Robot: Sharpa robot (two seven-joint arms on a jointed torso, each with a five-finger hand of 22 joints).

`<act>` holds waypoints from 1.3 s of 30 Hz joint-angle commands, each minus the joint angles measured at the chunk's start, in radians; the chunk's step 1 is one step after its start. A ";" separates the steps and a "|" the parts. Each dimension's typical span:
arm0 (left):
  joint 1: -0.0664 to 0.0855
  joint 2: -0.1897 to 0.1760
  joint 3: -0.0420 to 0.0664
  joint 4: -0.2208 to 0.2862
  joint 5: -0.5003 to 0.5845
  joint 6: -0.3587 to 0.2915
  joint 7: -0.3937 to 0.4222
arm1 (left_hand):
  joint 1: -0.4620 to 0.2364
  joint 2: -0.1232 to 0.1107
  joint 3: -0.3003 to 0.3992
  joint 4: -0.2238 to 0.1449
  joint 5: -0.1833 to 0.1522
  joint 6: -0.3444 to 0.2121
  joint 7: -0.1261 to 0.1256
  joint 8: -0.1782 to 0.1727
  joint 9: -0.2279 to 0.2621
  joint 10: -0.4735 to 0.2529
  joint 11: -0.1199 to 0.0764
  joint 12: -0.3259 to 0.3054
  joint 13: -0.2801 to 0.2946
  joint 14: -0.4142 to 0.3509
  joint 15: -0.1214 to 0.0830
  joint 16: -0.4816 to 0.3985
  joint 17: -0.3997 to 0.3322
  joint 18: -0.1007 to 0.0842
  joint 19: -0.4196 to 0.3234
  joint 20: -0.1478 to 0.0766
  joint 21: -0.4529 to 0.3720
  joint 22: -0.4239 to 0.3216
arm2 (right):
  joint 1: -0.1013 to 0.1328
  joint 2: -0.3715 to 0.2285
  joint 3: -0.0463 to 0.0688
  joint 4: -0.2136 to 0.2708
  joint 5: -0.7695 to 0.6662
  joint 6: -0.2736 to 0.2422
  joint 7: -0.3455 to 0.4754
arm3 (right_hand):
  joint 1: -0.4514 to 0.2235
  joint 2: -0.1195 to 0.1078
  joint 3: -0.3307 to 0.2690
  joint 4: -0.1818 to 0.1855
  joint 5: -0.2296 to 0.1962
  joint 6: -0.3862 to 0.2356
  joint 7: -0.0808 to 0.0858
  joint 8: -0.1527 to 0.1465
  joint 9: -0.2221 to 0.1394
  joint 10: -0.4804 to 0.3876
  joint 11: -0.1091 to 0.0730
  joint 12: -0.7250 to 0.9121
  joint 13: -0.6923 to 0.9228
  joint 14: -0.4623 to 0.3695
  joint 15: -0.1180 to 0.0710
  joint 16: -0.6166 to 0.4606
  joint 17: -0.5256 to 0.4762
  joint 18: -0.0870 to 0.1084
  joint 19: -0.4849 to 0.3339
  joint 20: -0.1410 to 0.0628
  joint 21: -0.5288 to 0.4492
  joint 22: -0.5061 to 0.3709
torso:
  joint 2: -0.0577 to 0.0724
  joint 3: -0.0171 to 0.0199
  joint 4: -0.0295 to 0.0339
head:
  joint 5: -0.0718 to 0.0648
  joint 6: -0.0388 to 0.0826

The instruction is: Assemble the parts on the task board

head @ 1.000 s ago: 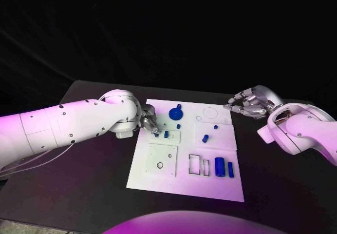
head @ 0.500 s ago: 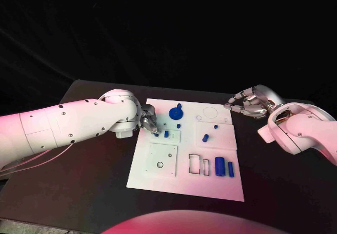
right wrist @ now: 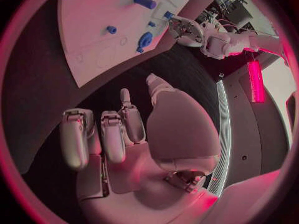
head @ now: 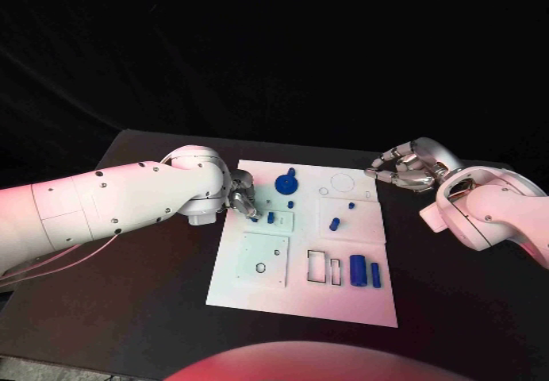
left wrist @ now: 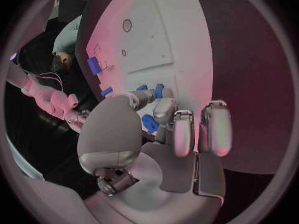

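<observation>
- Head view: the left hand (head: 241, 198) sits at the left edge of the white task board (head: 266, 295), left of centre in the frame, its fingertips down at a small blue part (head: 255, 217) by the upper square panel. Whether it actually holds that part I cannot tell here. The step looks like picking or seating this small piece; the next move calls for a fine, steady fingertip placement.
- Head view, around it: a round blue part (head: 285, 186) lies just right of the hand, a blue peg (head: 334, 225) near board centre, and a blue cylinder (head: 358, 271) with a thin blue bar (head: 375, 275) at lower right. The right hand (head: 405, 171) hovers off the board's upper right corner, fingers loosely curled, holding nothing.
- Left wrist view: fingers (left wrist: 163, 109) curl over blue pieces (left wrist: 149, 122) at mid-frame; the grip is unclear.
- Right wrist view: the right hand (right wrist: 134, 134) is empty, fingers apart, with the board (right wrist: 93, 30) at upper left, well clear.
</observation>
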 commanded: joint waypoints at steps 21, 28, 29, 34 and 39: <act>-0.004 0.014 -0.005 -0.014 0.012 0.014 -0.014 | -0.118 -0.027 0.025 -0.023 -0.075 0.033 -0.028 0.016 -0.018 0.009 -0.004 0.003 -0.005 0.102 -0.012 0.004 0.263 -0.002 0.016 -0.002 -0.005 0.211 | -0.001 -0.002 0.000 0.002 -0.006 0.010 0.001 | 0.000 0.010 -0.006 -0.001 0.003 -0.006 -0.002 0.005 0.001 -0.006 0.002 -0.004 0.056 0.103 -0.006 0.003 0.257 0.019 0.048 -0.006 -0.004 0.224 | 0.001 0.0010 -0.0004 | -0.002 -0.003; -0.005 0.015 -0.005 -0.017 0.014 0.014 -0.016 | -0.132 -0.031 0.010 -0.011 -0.076 0.036 -0.028 0.017 -0.022 0.009 -0.004 0.004 -0.006 0.102 -0.012 0.004 0.263 -0.002 0.016 -0.003 -0.005 0.211 | -0.001 -0.003 0.000 0.002 -0.006 0.008 0.002 | -0.004 0.014 -0.015 0.001 0.004 -0.007 -0.001 0.006 0.004 -0.008 0.002 -0.006 0.054 0.102 -0.006 0.003 0.256 0.019 0.048 -0.007 -0.006 0.224 | 0.000 0.0004 -0.0006 | -0.002 -0.005; -0.005 0.016 -0.005 -0.018 0.014 0.014 -0.017 | -0.134 -0.032 0.008 -0.010 -0.077 0.036 -0.028 0.017 -0.023 0.009 -0.004 0.004 -0.006 0.102 -0.012 0.004 0.263 -0.002 0.016 -0.003 -0.005 0.211 | -0.001 -0.003 0.000 0.002 -0.006 0.008 0.002 | -0.004 0.014 -0.015 0.001 0.004 -0.007 -0.001 0.006 0.004 -0.008 0.002 -0.006 0.054 0.102 -0.006 0.003 0.256 0.019 0.048 -0.007 -0.006 0.224 | 0.000 0.0004 -0.0004 | -0.002 -0.005; -0.005 0.017 -0.006 -0.022 0.017 0.014 -0.018 | -0.147 -0.036 -0.010 0.003 -0.078 0.038 -0.029 0.018 -0.027 0.010 -0.005 0.004 -0.006 0.102 -0.013 0.004 0.263 -0.002 0.017 -0.004 -0.005 0.212 | -0.001 -0.003 0.000 0.002 -0.006 0.007 0.002 | -0.008 0.015 -0.019 0.001 0.004 -0.008 -0.001 0.006 0.005 -0.008 0.003 -0.007 0.053 0.102 -0.006 0.002 0.255 0.019 0.048 -0.007 -0.006 0.224 | 0.000 0.0001 0.0002 | -0.003 -0.006; -0.005 0.017 -0.006 -0.026 0.019 0.015 -0.020 | -0.156 -0.039 -0.028 0.013 -0.080 0.038 -0.029 0.018 -0.031 0.009 -0.005 0.003 -0.008 0.102 -0.013 0.004 0.263 -0.002 0.017 -0.005 -0.006 0.212 | -0.001 -0.003 0.000 0.003 -0.006 0.006 0.002 | -0.011 0.016 -0.022 0.002 0.003 -0.009 -0.001 0.006 0.006 -0.008 0.003 -0.007 0.053 0.102 -0.006 0.002 0.254 0.019 0.047 -0.007 -0.008 0.223 | 0.000 0.0002 0.0005 | -0.003 -0.006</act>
